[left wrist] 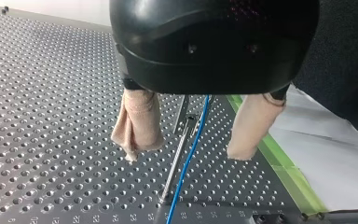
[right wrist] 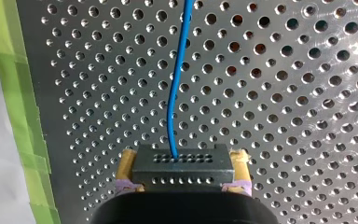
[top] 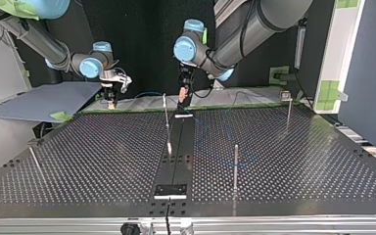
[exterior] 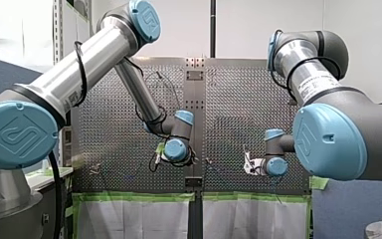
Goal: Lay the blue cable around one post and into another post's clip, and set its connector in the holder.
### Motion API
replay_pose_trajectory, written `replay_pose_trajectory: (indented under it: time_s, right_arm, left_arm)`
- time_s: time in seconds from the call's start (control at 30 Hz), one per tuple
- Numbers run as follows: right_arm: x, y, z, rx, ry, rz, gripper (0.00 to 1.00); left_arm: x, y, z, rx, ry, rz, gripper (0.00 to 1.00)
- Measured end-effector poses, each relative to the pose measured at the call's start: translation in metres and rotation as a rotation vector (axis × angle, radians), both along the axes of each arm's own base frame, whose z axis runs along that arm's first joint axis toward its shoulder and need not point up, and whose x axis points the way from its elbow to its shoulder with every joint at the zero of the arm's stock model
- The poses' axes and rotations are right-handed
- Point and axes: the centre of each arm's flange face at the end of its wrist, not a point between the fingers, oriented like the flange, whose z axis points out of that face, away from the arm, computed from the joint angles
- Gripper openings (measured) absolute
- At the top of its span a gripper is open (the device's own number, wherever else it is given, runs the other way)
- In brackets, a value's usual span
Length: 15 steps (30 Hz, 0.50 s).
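A grey perforated metal table point(top: 103, 147) fills the scene, with a smooth dark strip point(top: 176, 161) running from near to far down its middle. In the top view, thin metal posts point(top: 235, 166) stand upright and well apart on the table, and a small black block point(top: 171, 191) sits at the near end of the strip. Bright green tape point(left wrist: 289, 163) lines the table's edge, with a white sheet point(left wrist: 326, 154) beyond it. The room has white walls point(exterior: 258, 25). In the top view a dark blue panel point(top: 372, 73) stands at the right and a flat grey board point(top: 39, 100) lies at the far left. My right gripper point(right wrist: 184, 158) is at the top view's far left, close to the taped edge, and pinches a black connector point(right wrist: 184, 170) between its yellow pads point(right wrist: 127, 161). The blue cable point(right wrist: 175, 93) leaves the connector's top face and runs away over the holes in the table. My left gripper point(left wrist: 184, 155) hangs low near the far end of the middle strip. Its beige padded fingers point(left wrist: 137, 121) are spread wide and hold nothing. Between them the cable runs just beside a slim post point(left wrist: 177, 154). Whether the cable touches that post cannot be told.
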Motion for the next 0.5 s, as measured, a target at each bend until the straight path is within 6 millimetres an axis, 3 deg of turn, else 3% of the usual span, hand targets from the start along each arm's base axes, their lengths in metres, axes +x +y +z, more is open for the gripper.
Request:
replay_pose_trajectory:
  time_s: [0.23,0.5]
  right_arm:
    - [0.0,0.0,0.0,0.0,0.0,0.0,0.0]
    - [0.0,0.0,0.0,0.0,0.0,0.0,0.0]
  left_arm:
    - [0.002,0.004,0.004,0.0,-0.001,0.009,1.0]
    - [-0.001,0.022,0.026,-0.073,-0.034,0.051,1.0]
